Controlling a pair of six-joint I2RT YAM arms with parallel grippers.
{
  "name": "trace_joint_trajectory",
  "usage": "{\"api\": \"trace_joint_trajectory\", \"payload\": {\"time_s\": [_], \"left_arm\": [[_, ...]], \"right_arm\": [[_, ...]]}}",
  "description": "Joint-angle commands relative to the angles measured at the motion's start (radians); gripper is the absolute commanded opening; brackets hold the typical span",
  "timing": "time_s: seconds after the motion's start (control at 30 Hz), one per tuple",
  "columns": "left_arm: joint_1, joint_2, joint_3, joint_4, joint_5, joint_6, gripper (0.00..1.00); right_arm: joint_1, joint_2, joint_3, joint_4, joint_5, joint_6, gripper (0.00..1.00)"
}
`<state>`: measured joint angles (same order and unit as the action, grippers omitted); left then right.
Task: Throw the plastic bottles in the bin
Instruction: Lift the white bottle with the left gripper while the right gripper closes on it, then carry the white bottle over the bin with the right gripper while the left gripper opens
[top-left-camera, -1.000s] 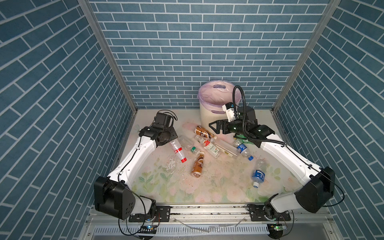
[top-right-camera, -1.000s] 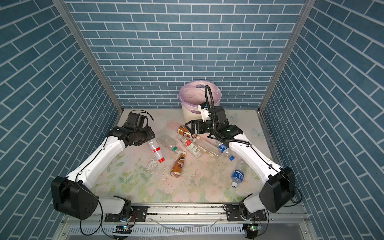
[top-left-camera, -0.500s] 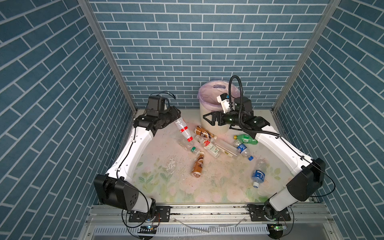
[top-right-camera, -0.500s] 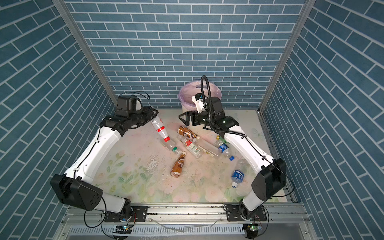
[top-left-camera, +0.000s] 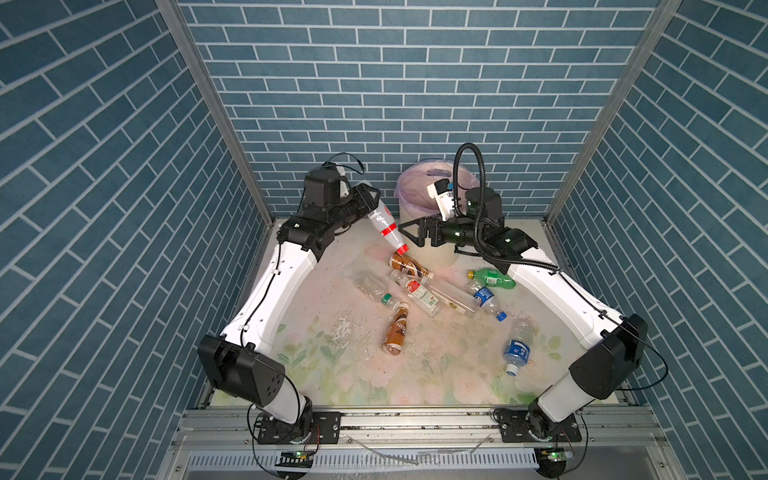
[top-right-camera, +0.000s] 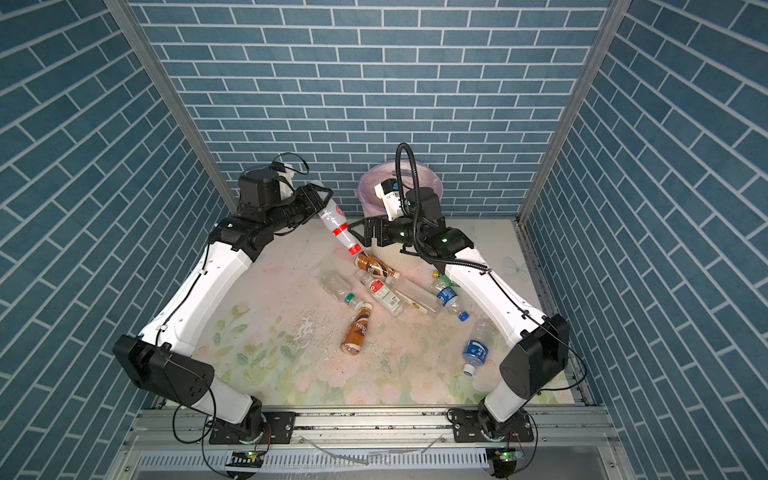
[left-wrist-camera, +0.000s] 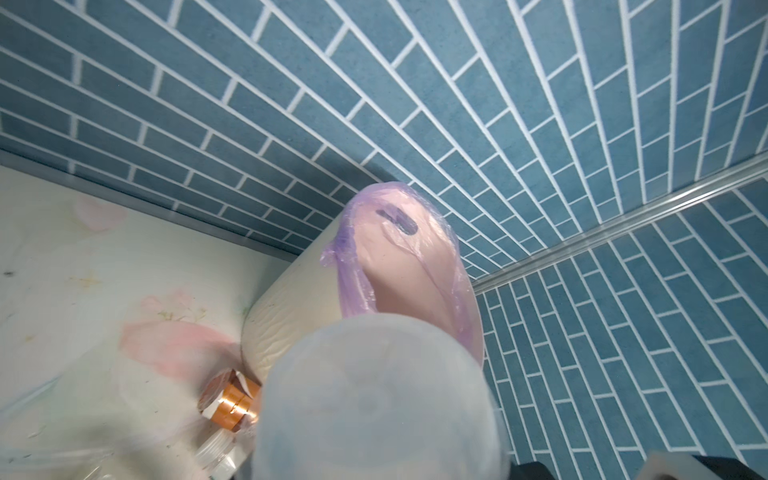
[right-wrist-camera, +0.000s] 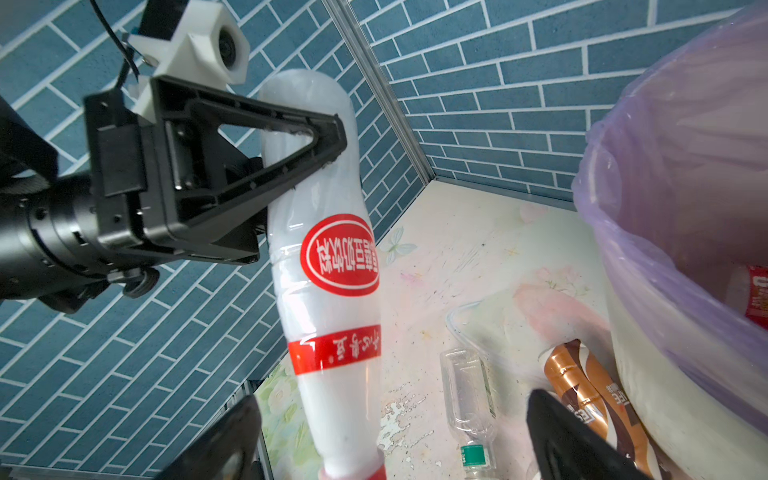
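Lifted, left tool grips white bottle — right tool agape; bin holds perhaps one.

We see the white bottle as glossy, milky plastic with shiny red labels; the left end effector as matt black plastic; the bin as matt ribbed cream plastic, its liner thin crinkled film; the desk as worn, flaking print.
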<state>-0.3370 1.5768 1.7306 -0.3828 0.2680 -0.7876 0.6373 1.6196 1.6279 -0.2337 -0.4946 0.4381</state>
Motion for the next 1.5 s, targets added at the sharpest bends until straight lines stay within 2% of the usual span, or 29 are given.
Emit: {"api": "trace_joint_trajectory", "payload": {"time_s": [0.0, 0.3, 0.53, 0.87, 1.0, 1.2, 1.47], "left_arm": [[-0.025, 0.023, 0.043, 0.03, 0.022, -0.012, 0.59], [-0.054, 0.03, 0.044, 0.045, 0.025, -0.035, 0.59], [-0.063, 0.041, 0.045, 0.075, 0.034, -0.059, 0.59], [-0.063, 0.064, 0.057, 0.096, 0.045, -0.08, 0.59], [-0.063, 0.077, 0.069, 0.097, 0.053, -0.082, 0.6], [-0.063, 0.103, 0.102, 0.088, 0.064, -0.083, 0.63], [-0.063, 0.136, 0.131, 0.103, 0.071, -0.104, 0.72]], "right_arm": [[0.005, 0.022, 0.047, 0.055, -0.024, 0.04, 0.99], [0.009, 0.086, 0.113, 0.063, -0.042, 0.06, 0.98], [0.012, 0.111, 0.115, 0.092, -0.043, 0.08, 0.91], [0.019, 0.14, 0.147, 0.095, -0.079, 0.083, 0.7], [0.021, 0.147, 0.155, 0.101, -0.087, 0.08, 0.55], [0.021, 0.145, 0.155, 0.091, -0.071, 0.08, 0.46], [0.014, 0.112, 0.147, 0.023, -0.018, 0.034, 0.37]]}}
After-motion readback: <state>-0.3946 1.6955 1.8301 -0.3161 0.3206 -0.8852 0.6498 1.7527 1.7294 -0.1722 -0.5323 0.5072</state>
